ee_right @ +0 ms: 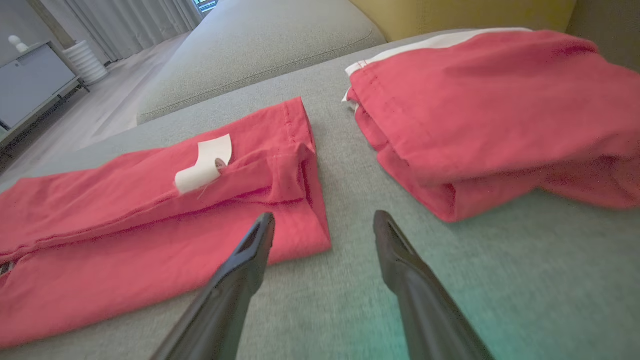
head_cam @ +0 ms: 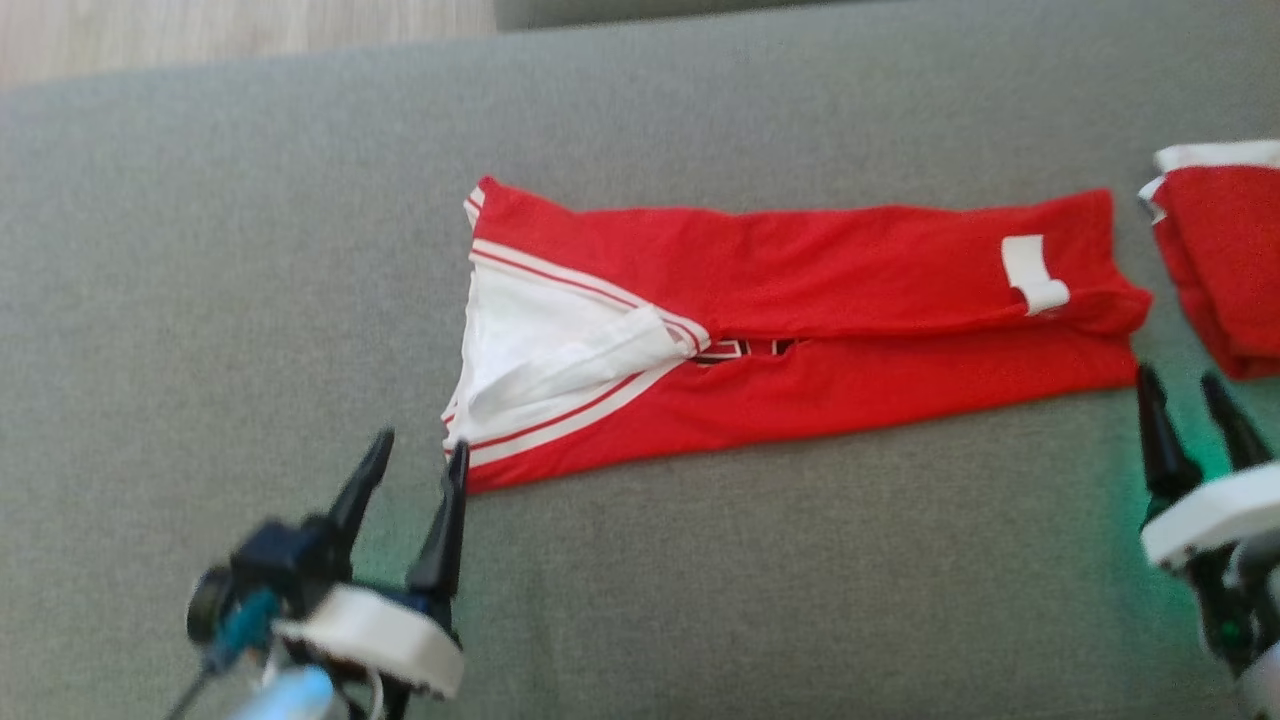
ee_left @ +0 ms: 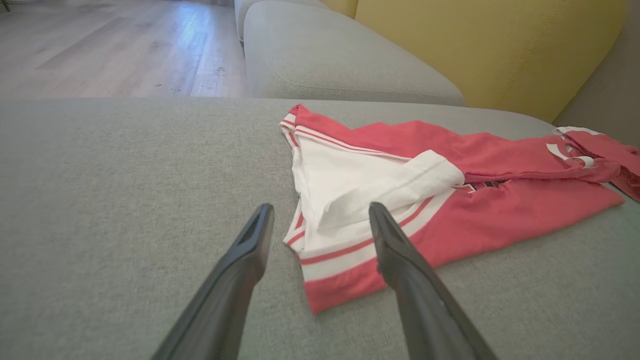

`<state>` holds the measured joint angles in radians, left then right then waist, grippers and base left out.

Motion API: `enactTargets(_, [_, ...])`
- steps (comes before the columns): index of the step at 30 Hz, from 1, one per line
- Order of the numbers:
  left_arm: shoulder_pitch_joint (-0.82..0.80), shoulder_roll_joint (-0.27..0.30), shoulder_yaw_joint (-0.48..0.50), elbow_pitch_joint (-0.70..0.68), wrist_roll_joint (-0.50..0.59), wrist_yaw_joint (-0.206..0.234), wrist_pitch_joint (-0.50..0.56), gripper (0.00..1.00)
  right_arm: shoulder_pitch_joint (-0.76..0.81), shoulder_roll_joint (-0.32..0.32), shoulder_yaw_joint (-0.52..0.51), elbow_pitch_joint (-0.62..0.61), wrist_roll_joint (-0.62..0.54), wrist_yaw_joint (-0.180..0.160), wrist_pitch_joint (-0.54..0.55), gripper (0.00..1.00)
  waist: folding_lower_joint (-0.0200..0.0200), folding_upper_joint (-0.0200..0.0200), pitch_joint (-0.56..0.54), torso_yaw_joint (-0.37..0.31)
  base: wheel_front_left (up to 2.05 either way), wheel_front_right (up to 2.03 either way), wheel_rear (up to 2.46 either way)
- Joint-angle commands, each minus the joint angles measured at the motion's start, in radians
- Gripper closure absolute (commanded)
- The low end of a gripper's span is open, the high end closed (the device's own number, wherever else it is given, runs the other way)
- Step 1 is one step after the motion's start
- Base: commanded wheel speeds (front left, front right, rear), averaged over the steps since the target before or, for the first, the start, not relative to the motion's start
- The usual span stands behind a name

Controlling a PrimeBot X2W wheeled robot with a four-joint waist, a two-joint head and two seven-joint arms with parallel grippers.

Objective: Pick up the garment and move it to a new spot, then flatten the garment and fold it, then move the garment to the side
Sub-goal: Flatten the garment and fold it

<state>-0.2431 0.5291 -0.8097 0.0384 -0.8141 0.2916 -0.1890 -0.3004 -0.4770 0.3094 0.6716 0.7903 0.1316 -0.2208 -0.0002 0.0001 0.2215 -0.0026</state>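
A red garment (head_cam: 800, 340) with white striped trim lies folded into a long strip across the grey cushion (head_cam: 250, 250); its white-trimmed end points left and a white label sits near its right end. In the left wrist view the garment (ee_left: 450, 210) lies just ahead, and its right end (ee_right: 150, 225) shows in the right wrist view. My left gripper (head_cam: 418, 458) stands open by the strip's lower left corner, holding nothing. Below the lower right corner my right gripper (head_cam: 1180, 385) is open and empty. Between the left fingers (ee_left: 400, 250) shows the striped hem.
A second folded red garment (head_cam: 1220, 260) lies at the right edge of the cushion, also near in the right wrist view (ee_right: 490, 115). A yellow backrest (ee_left: 490, 45) and another grey cushion (ee_left: 340, 65) stand behind. Wooden floor (ee_left: 100, 45) lies beyond the cushion's far edge.
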Motion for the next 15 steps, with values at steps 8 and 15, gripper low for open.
enactTargets(8, [0.101,-0.081,0.111,-0.032,0.137,0.116,-0.072,0.0,0.087,0.052,-0.095,-0.037,-0.036,-0.001,-0.003,0.0,0.0002,-0.0001,-0.098,0.02,0.0,0.0,0.0])
enactTargets(15, [0.168,-0.189,0.163,-0.082,0.291,0.126,-0.073,0.0,0.04,0.076,-0.191,0.022,-0.085,-0.001,0.029,0.0,0.0002,-0.0001,-0.108,0.112,0.0,0.0,0.0])
